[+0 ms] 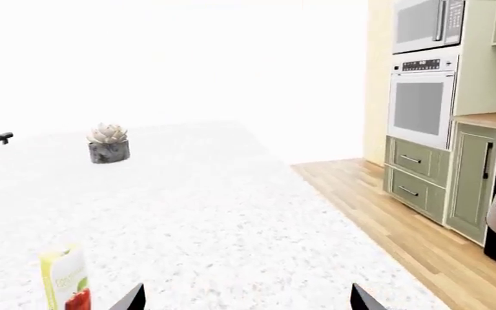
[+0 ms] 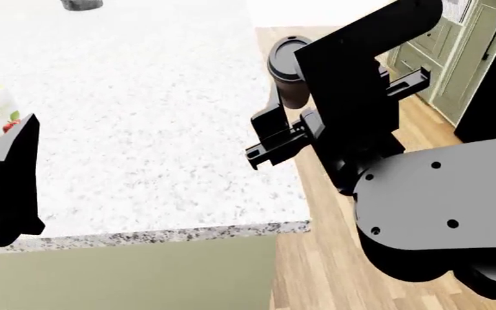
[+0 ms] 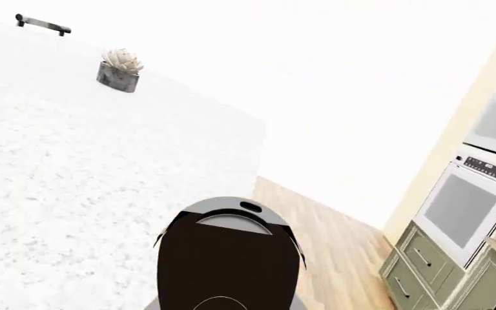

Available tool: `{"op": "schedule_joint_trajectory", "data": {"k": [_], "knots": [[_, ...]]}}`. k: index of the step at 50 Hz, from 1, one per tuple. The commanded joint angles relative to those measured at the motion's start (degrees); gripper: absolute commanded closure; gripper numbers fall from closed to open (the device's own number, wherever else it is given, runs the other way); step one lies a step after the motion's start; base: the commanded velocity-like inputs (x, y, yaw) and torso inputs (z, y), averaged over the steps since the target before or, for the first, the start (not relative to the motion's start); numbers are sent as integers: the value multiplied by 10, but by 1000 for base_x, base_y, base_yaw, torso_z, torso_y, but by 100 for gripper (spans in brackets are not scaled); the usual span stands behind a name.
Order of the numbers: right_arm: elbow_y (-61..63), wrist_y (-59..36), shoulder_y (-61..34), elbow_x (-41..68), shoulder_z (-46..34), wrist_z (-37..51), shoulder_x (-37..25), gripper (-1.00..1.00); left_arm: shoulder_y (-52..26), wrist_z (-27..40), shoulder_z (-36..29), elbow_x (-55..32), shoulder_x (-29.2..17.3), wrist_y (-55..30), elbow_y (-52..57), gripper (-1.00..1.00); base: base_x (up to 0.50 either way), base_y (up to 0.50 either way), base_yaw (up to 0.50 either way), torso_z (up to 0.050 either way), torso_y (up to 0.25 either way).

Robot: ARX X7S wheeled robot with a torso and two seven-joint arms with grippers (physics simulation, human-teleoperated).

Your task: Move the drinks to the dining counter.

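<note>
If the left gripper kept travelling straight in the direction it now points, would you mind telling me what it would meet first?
Probably nothing soon: ahead of the left gripper lies only open grey-speckled white stone counter. The yellow-and-white juice carton and the grey potted succulent both sit off to one side, though depth is hard to judge.

Home kitchen, simulated render. Built-in wall oven [image 1: 422,103] with microwave [image 1: 427,24] stacked above, sage-green cabinets [image 1: 442,177], wood plank floor [image 1: 403,226], speckled white stone counter [image 1: 222,226], potted succulent [image 1: 108,143] well beyond left gripper [image 1: 246,298].
</note>
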State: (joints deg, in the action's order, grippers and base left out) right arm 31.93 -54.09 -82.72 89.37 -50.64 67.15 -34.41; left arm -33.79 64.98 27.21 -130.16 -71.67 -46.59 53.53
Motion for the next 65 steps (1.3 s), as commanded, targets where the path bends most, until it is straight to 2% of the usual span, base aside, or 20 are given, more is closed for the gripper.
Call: {"op": "schedule_joint_trajectory", "data": {"k": [1, 21, 29, 45, 65], "knots": [[-2, -4, -5, -3, 3, -4, 2, 100, -3, 0, -1, -1, -2, 0, -1, -100, 17, 234, 500, 0, 0], [0, 10, 3, -4, 10, -1, -3, 100, 9, 6, 20, -9, 10, -14, -1, -100, 1, 257, 497, 0, 1], [0, 41, 22, 5, 29, -6, -7, 100, 9, 8, 21, -10, 12, -15, 0, -100, -353, 481, 0, 0, 1], [-1, 61, 36, -3, 34, -25, -3, 100, 9, 9, 28, -15, 13, -19, -2, -100, 0, 0, 0, 0, 1], [-41, 76, 73, -55, -2, -87, 44, 100, 23, 10, 44, -12, 33, -39, -4, -100, 0, 0, 0, 1, 0]]}}
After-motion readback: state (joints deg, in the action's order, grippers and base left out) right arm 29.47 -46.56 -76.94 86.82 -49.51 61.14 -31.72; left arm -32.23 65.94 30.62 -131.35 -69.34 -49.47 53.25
